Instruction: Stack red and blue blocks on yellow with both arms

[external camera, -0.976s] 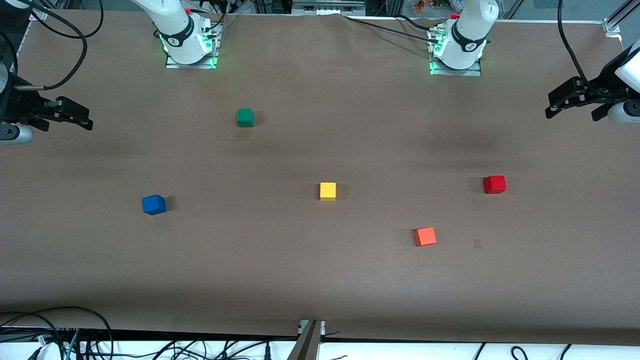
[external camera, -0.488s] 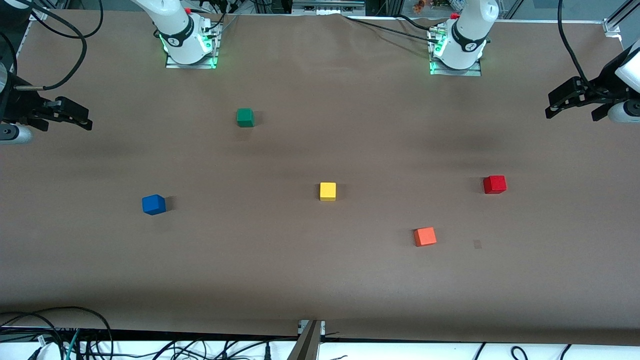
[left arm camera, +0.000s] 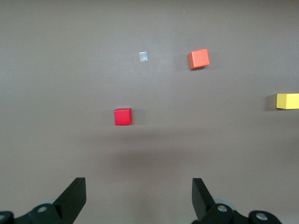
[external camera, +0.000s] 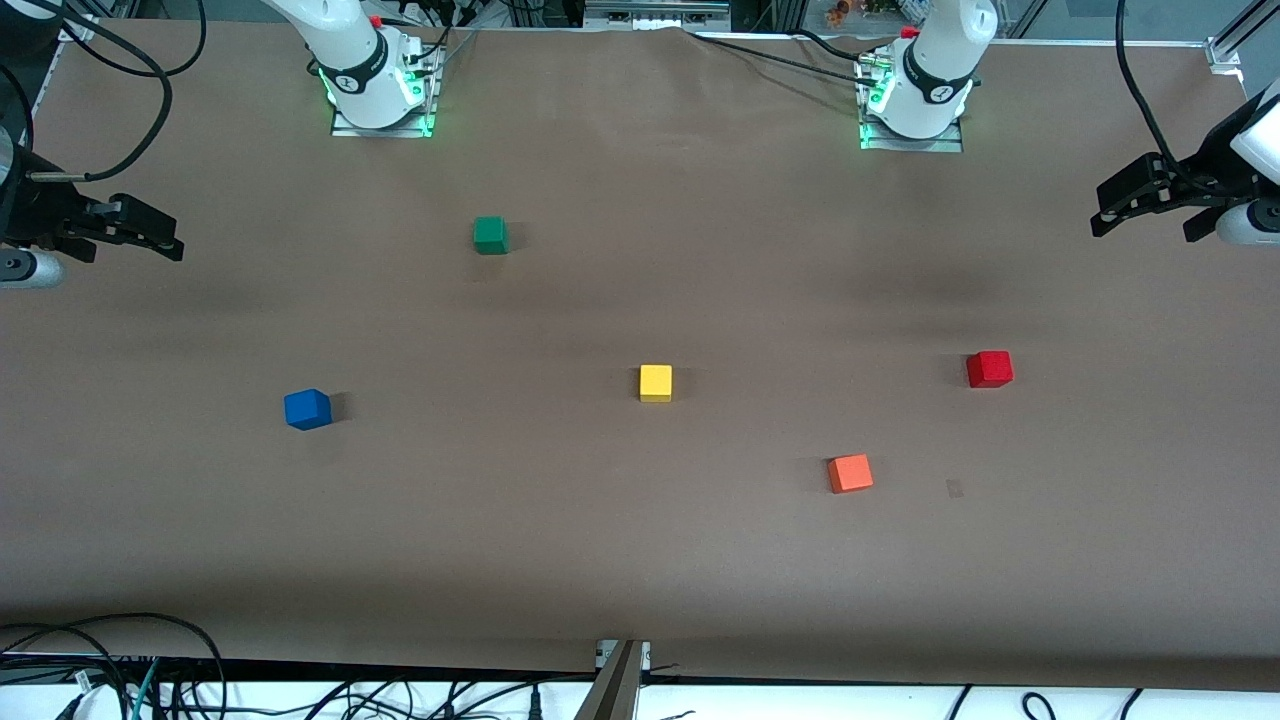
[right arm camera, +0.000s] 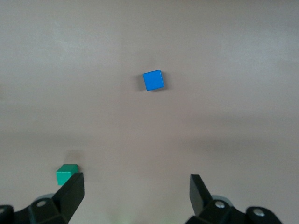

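Note:
The yellow cube point(external camera: 656, 383) sits mid-table. The blue cube point(external camera: 307, 409) lies toward the right arm's end, and the red cube point(external camera: 989, 369) toward the left arm's end. All three stand apart on the brown table. My right gripper point(external camera: 172, 241) hangs open and empty over the right arm's end. Its wrist view shows the blue cube point(right arm camera: 153, 80) ahead of the open gripper point(right arm camera: 137, 186). My left gripper point(external camera: 1101, 220) hangs open and empty over the left arm's end. Its wrist view shows the red cube point(left arm camera: 123, 116) and the yellow cube point(left arm camera: 287, 101) ahead of the open gripper point(left arm camera: 138, 191).
An orange cube point(external camera: 850, 473) lies between yellow and red, nearer the front camera. A green cube point(external camera: 490, 235) lies farther from it, toward the right arm's base. A small pale patch point(external camera: 955, 488) marks the table beside the orange cube. Cables run along the table's edges.

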